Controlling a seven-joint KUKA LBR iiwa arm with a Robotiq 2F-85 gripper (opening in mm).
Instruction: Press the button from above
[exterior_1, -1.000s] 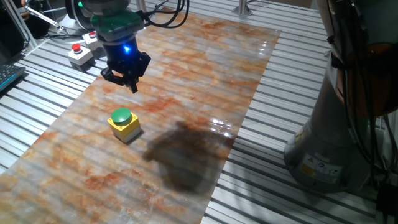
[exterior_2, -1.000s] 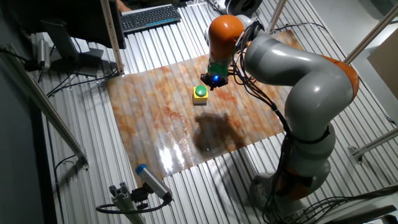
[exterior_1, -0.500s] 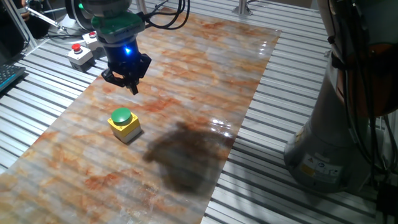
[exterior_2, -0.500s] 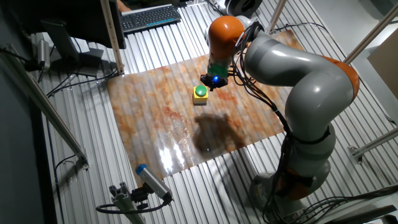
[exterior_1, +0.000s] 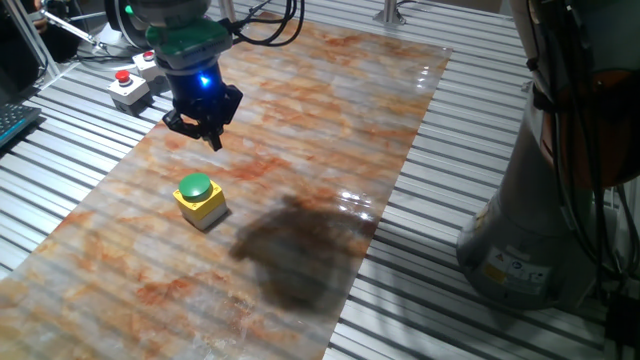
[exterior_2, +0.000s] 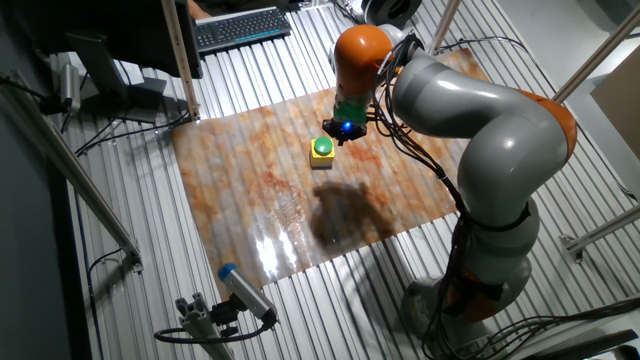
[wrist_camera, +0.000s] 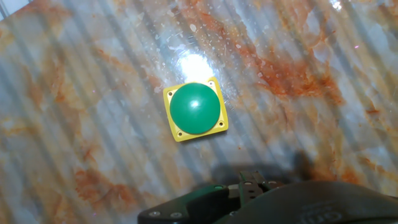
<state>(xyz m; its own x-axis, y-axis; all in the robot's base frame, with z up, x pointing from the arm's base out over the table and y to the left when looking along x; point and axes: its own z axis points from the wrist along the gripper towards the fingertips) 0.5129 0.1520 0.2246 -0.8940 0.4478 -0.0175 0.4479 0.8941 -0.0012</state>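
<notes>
The button (exterior_1: 195, 187) is a round green dome on a small yellow square box, resting on the marbled orange mat. It also shows in the other fixed view (exterior_2: 322, 147) and near the middle of the hand view (wrist_camera: 195, 108). My gripper (exterior_1: 213, 140) hangs in the air above the mat, behind and slightly right of the button, apart from it. A blue light glows on the hand (exterior_2: 345, 130). In the hand view the fingertips (wrist_camera: 250, 180) meet at the bottom edge, shut on nothing, with the button lying beyond them.
A grey box with a red button (exterior_1: 127, 85) stands off the mat's far left corner on the slatted metal table (exterior_1: 450, 160). The arm's grey base (exterior_1: 540, 230) rises at the right. A keyboard (exterior_2: 240, 28) lies beyond the mat.
</notes>
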